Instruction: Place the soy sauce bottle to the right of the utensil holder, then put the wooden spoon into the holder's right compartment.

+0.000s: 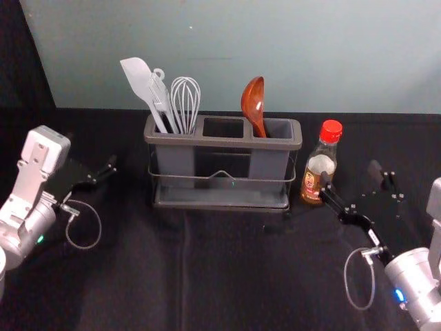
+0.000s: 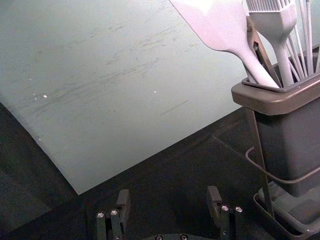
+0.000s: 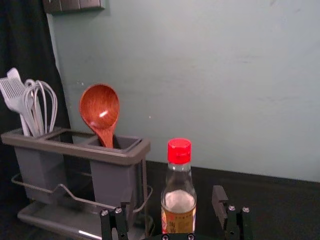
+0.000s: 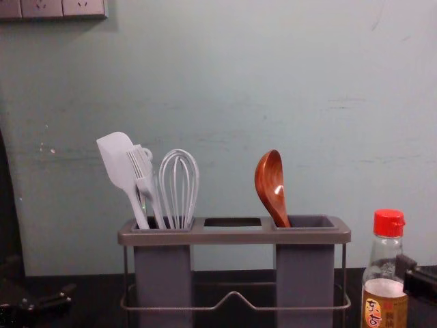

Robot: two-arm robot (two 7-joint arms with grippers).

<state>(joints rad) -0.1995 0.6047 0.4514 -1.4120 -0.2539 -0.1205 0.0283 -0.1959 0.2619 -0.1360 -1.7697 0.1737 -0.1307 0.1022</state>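
Just right of the utensil holder [image 1: 220, 142], the soy sauce bottle [image 1: 320, 165] stands upright to the left of the right gripper [image 1: 349, 174], the nearer one, whose fingers are parted and unclosed on it; whether one touches the glass I cannot tell. With the wooden spoon [image 4: 272, 188] leaning in the right compartment [image 4: 305, 280], its lower handle hidden, the next move probably calls for backing that hand off without tipping the bottle. Over the table's left side, the left gripper [image 2: 169, 195] is parted and empty.

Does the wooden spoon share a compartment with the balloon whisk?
No: the wooden spoon stands in the right compartment, the balloon whisk in the left one.
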